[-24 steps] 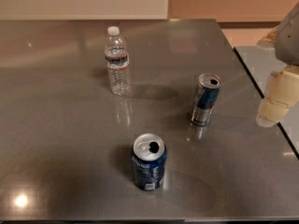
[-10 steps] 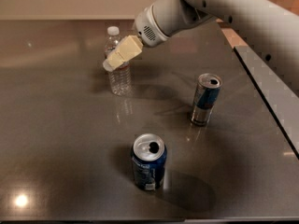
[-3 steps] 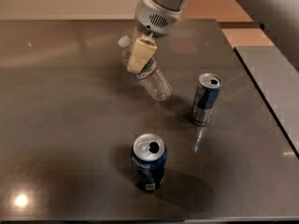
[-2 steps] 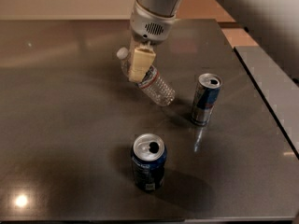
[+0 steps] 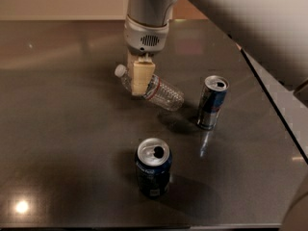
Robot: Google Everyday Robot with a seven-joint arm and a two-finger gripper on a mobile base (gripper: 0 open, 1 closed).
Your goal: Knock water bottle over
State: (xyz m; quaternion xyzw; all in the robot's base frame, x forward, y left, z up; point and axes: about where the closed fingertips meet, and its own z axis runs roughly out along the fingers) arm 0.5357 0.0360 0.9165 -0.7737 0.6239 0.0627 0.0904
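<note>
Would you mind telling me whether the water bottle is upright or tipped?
Tipped: the water bottle is held at a slant, cap leftward, pincer over its neck.

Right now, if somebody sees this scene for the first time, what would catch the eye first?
The eye goes first to the big grey arm coming down from the top, with its gripper at the neck end of the water bottle. The bottle is held at a slant over the middle of the dark table, its cap pointing left. Two opened cans stand upright: a blue soda can in front and a slim can on the right.
</note>
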